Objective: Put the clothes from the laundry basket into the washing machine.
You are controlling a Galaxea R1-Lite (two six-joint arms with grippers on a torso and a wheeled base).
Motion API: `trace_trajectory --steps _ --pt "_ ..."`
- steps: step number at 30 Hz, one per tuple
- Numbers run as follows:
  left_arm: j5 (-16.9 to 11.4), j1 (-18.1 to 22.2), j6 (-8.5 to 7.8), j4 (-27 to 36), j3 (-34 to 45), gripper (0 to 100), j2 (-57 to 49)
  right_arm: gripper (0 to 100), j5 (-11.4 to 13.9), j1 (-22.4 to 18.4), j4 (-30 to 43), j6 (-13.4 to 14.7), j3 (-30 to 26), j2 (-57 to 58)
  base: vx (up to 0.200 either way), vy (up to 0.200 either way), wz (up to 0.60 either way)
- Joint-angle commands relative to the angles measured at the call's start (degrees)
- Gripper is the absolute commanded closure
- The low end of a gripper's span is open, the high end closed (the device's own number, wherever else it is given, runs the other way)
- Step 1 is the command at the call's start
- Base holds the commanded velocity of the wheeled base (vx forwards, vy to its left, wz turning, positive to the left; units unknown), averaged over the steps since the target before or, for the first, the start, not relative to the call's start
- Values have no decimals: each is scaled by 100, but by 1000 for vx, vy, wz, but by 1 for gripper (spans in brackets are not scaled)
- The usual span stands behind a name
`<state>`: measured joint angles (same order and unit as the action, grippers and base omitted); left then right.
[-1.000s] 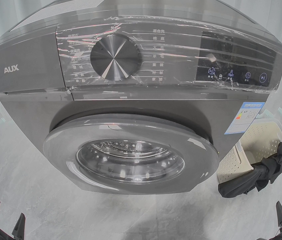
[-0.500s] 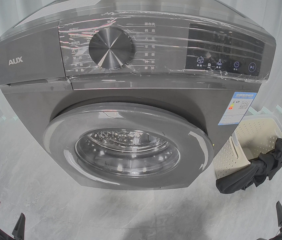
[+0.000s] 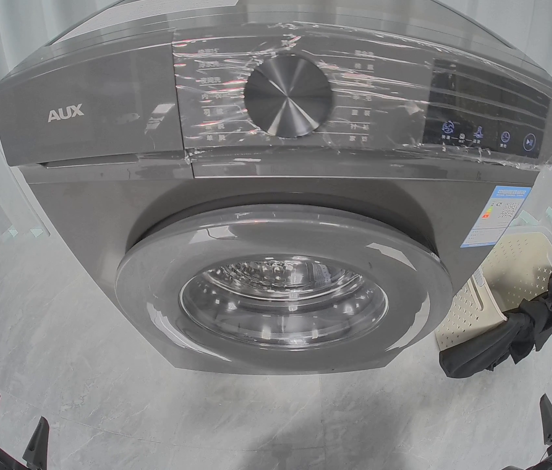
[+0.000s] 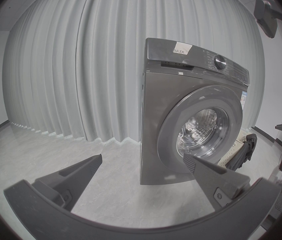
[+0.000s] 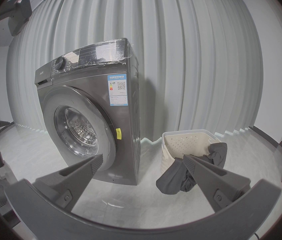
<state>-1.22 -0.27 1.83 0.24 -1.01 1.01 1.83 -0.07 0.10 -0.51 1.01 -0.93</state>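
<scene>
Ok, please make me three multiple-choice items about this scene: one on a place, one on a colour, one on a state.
1. Where does the laundry basket stand, relative to the washing machine?
A) on top of it
B) on the floor at its side, to the robot's right
C) straight before its door

2. What colour is the cloth that hangs over the basket's rim?
A) white
B) red
C) black

3. In what state is the machine's door?
A) shut
B) wide open
C) taken off

Answers:
1 B: the head view shows the basket on the floor, right of the machine.
2 C: the cloth is black against the cream basket.
3 A: the door lies flat against the machine's front.
</scene>
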Motion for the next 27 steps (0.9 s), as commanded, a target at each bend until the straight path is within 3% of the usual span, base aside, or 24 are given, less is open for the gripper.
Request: trace_trajectory --steps 1,10,27 --pt "-1 0 2 2 84 0 -92 0 2 -1 -1 -2 -101 93 0 0 0" --pt "-1 0 11 2 84 0 -92 0 2 -1 -1 -2 -101 93 156 0 0" --pt "-1 0 -7 2 84 0 -92 0 -7 -1 -1 -2 -101 93 0 0 0"
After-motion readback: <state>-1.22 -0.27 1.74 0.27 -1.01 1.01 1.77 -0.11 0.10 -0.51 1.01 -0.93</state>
